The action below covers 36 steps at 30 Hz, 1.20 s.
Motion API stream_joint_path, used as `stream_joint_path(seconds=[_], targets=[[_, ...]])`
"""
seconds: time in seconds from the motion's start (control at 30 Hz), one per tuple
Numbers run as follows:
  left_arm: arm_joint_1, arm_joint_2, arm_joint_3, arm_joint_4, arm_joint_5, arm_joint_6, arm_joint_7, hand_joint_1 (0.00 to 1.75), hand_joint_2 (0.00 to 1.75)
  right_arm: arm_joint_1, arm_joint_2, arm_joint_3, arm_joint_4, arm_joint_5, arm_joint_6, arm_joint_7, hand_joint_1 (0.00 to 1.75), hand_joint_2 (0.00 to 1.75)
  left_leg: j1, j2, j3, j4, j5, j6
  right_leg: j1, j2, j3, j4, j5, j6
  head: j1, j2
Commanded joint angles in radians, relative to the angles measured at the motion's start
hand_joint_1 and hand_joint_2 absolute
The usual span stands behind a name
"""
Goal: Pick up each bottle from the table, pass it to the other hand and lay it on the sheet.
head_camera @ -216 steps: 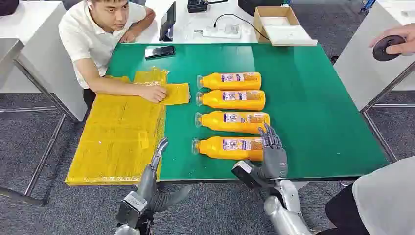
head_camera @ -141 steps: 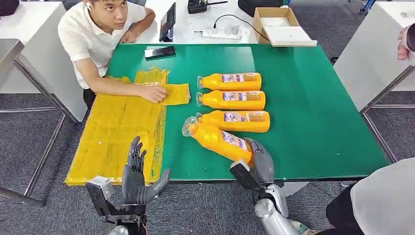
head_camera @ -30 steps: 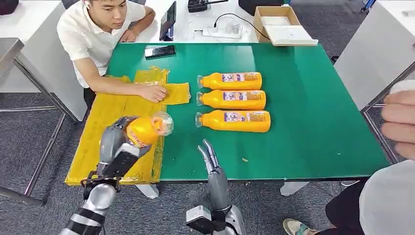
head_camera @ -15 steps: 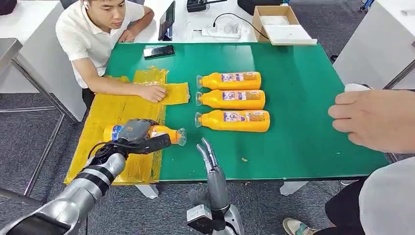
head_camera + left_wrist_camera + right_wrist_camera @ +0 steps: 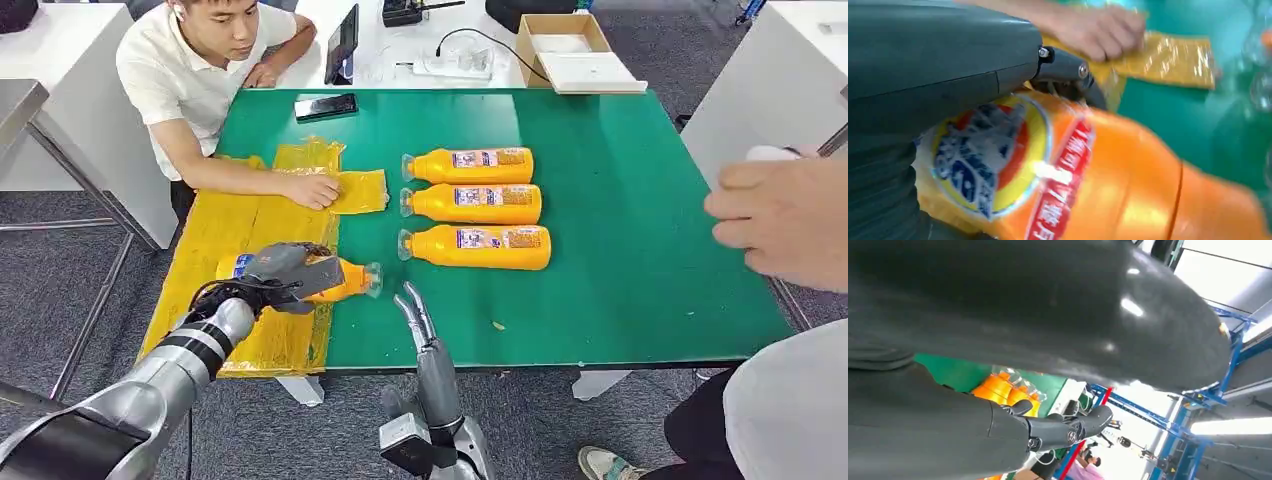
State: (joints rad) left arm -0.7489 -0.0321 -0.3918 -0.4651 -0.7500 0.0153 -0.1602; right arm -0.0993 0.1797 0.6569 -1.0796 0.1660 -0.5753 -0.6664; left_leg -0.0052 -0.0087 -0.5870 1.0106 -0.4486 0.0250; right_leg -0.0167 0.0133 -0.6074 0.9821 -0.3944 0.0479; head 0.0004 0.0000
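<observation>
My left hand [image 5: 277,272] grips an orange bottle [image 5: 345,279] that lies across the right edge of the yellow sheet [image 5: 235,300], its clear cap end over the green table [image 5: 620,250]. The left wrist view is close on that bottle [image 5: 1108,175] and its round label, with my left hand [image 5: 938,55] over it. My right hand [image 5: 418,320] is held at the table's front edge, fingers straight and holding nothing. Three more orange bottles lie side by side mid-table: far [image 5: 470,164], middle [image 5: 473,203] and near [image 5: 476,247]. The right wrist view looks past my right hand [image 5: 1048,430] at these bottles [image 5: 1003,390].
A person sits at the far left with a hand [image 5: 312,189] pressed on the sheet's far end. Another person's hand [image 5: 785,215] reaches in over the table's right side. A phone [image 5: 327,106] lies at the table's far edge. A cardboard box [image 5: 575,50] stands behind.
My left hand has carried the bottle from above the sheet down onto its right edge, laid on its side. The person's hand at the right has reached further in. My right hand has risen and moved left.
</observation>
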Motion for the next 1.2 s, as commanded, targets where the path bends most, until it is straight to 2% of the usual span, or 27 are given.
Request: stream_joint_path(seconds=[0.03, 0.17, 0.23, 0.27, 0.3, 0.4, 0.57, 0.77, 0.8, 1.03, 1.2], targets=[[-0.012, -0.012, 0.018, 0.091, 0.017, -0.053, -0.012, 0.0, 1.75, 0.002, 0.009, 0.023, 0.071, -0.016, 0.007, -0.032, 0.0, 0.0, 0.002, 0.002, 0.005, -0.001, -0.002, -0.002, 0.002, 0.0, 0.005, -0.002, -0.001, -0.002, 0.0, 0.0], [-0.012, -0.012, 0.018, 0.091, 0.017, -0.053, -0.012, 0.0, 1.75, 0.002, 0.009, 0.023, 0.071, -0.016, 0.007, -0.032, 0.0, 0.0, 0.001, 0.001, 0.004, -0.001, -0.001, -0.002, 0.001, -0.001, 0.005, -0.002, -0.001, -0.002, 0.0, 0.0], [-0.001, -0.013, 0.018, 0.049, 0.029, -0.031, -0.049, 0.0, 1.75, 0.005, 0.011, 0.016, 0.077, -0.017, -0.002, -0.032, 0.0, 0.0, 0.001, 0.001, 0.004, -0.001, -0.001, -0.002, 0.002, 0.0, 0.004, -0.002, -0.001, -0.002, 0.0, 0.0], [0.024, -0.023, 0.015, -0.007, 0.017, 0.097, -0.076, 0.0, 1.75, 0.009, 0.011, 0.011, 0.08, -0.02, -0.01, -0.032, 0.0, 0.0, 0.002, 0.001, 0.004, -0.001, -0.001, -0.002, 0.002, -0.001, 0.005, -0.002, -0.001, -0.002, 0.0, 0.0], [0.043, -0.04, 0.012, -0.041, 0.01, 0.165, -0.074, 0.0, 1.75, 0.012, 0.01, 0.007, 0.081, -0.021, -0.014, -0.032, 0.0, 0.0, 0.001, 0.001, 0.004, -0.001, -0.001, -0.002, 0.002, -0.001, 0.004, -0.002, -0.001, -0.002, 0.0, 0.0], [0.127, -0.06, -0.023, -0.194, 0.007, 0.253, -0.097, 0.0, 1.75, 0.018, 0.007, 0.005, 0.076, -0.022, -0.016, -0.032, 0.0, 0.0, 0.001, -0.002, 0.004, -0.002, -0.001, -0.002, 0.001, -0.004, 0.005, -0.002, -0.001, -0.002, 0.0, 0.0], [0.359, -0.101, 0.117, -0.585, 0.463, 0.201, -0.26, 0.0, 1.75, 0.03, 0.004, 0.007, 0.072, -0.024, -0.036, -0.032, 0.0, 0.0, 0.0, 0.0, 0.003, -0.002, -0.002, -0.001, 0.0, -0.001, 0.004, -0.002, -0.002, -0.001, 0.0, 0.0], [0.5, -0.141, 0.158, -0.8, 0.828, 0.124, -0.255, 0.0, 1.75, 0.041, -0.013, 0.037, 0.063, -0.033, -0.08, -0.032, 0.0, 0.0, 0.001, 0.002, 0.002, -0.001, -0.004, -0.002, 0.001, 0.0, 0.003, -0.002, -0.003, -0.002, 0.0, 0.0], [0.511, -0.148, 0.165, -0.812, 0.853, 0.13, -0.261, 0.0, 1.75, 0.04, -0.014, 0.039, 0.061, -0.032, -0.089, -0.032, 0.0, 0.0, 0.0, 0.001, -0.001, -0.001, -0.002, -0.001, 0.001, 0.0, -0.001, -0.002, -0.002, -0.001, 0.0, 0.0], [0.52, -0.148, 0.176, -0.821, 0.881, 0.139, -0.27, 0.0, 1.75, 0.039, -0.015, 0.038, 0.059, -0.03, -0.1, -0.032, 0.0, 0.0, 0.002, 0.0, 0.001, 0.0, -0.003, -0.003, 0.003, -0.002, 0.002, -0.002, -0.003, -0.003, 0.0, 0.0], [0.624, -0.123, 0.166, -0.946, 0.93, 0.149, -0.29, 0.0, 1.75, 0.073, -0.022, 0.001, 0.008, 0.024, -0.123, -0.032, 0.0, 0.0, 0.001, 0.003, 0.0, -0.001, -0.003, -0.001, 0.001, 0.002, 0.0, -0.002, -0.002, -0.001, 0.0, 0.0]])
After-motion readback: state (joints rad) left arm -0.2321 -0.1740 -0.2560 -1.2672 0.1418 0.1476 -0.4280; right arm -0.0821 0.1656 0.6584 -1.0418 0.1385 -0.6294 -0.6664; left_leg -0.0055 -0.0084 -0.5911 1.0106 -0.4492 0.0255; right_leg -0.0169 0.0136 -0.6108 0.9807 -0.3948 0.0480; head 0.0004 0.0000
